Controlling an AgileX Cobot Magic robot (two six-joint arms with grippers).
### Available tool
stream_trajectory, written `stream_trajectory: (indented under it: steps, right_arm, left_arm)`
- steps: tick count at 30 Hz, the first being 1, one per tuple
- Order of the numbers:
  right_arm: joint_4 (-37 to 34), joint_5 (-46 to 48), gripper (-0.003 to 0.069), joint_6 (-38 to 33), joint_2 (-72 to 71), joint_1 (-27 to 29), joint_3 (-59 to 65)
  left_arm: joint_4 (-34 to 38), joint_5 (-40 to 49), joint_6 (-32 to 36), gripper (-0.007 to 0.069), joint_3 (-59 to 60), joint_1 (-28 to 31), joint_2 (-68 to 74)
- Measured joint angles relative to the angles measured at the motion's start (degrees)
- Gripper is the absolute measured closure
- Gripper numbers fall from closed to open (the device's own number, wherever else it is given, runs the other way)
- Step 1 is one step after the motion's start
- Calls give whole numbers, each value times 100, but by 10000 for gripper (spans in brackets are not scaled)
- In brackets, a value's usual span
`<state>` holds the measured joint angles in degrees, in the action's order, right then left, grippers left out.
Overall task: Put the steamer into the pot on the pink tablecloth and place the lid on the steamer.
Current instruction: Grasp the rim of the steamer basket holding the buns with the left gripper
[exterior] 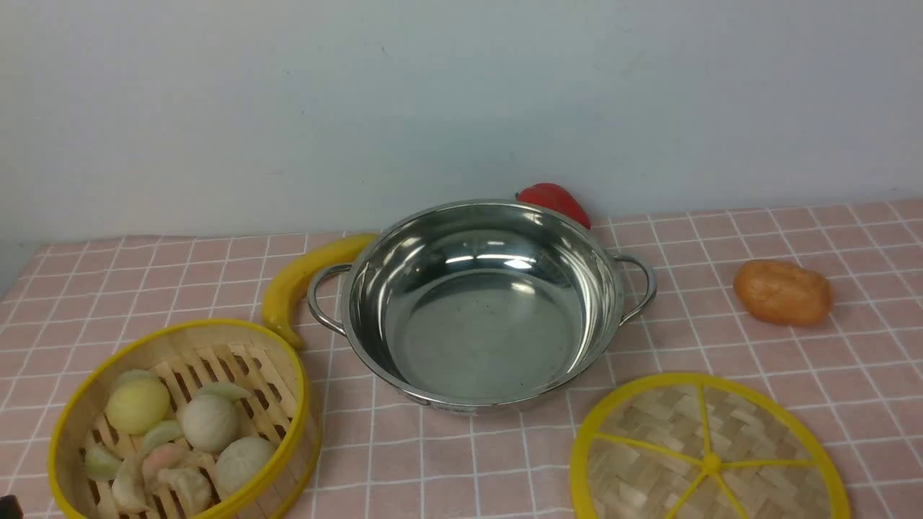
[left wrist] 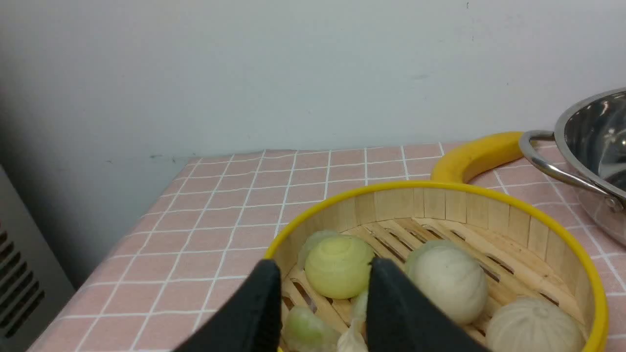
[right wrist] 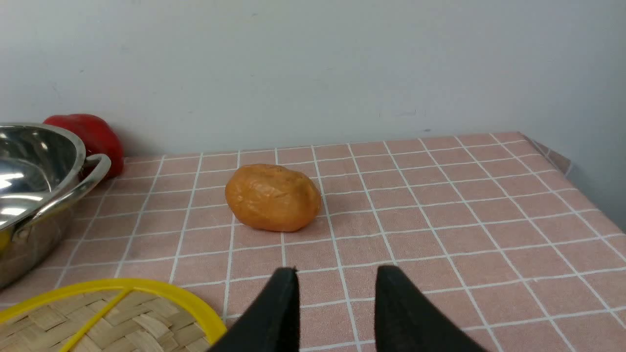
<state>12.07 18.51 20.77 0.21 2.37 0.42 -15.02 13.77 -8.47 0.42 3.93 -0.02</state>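
Now, in the front view you have the steamer (exterior: 180, 422) sitting on the pink tablecloth (exterior: 793, 238) at the robot's left, just beside the pot (exterior: 479, 303) and not yet in it. The lid (exterior: 710, 450) lies flat at the robot's right, and neither gripper can be made out here. In the left wrist view, the left gripper (left wrist: 323, 264) has its fingers spread and empty at the steamer's near rim. One finger looks to be outside the wall, the other over the buns (left wrist: 447, 278) — so this arm is the nearer one, and the carry would run rightward to the pot. In the right wrist view, the right gripper (right wrist: 335, 269) is likewise spread with nothing in it, over bare cloth — the lid lies just beside it, toward the pot.
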Motion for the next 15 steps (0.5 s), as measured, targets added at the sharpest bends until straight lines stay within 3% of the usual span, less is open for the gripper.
stream_trajectory:
  steps: [15]
  right_arm:
    - [0,0,419,0,0,0,0]
  left_arm:
    - [0,0,0,382,0,-147,0]
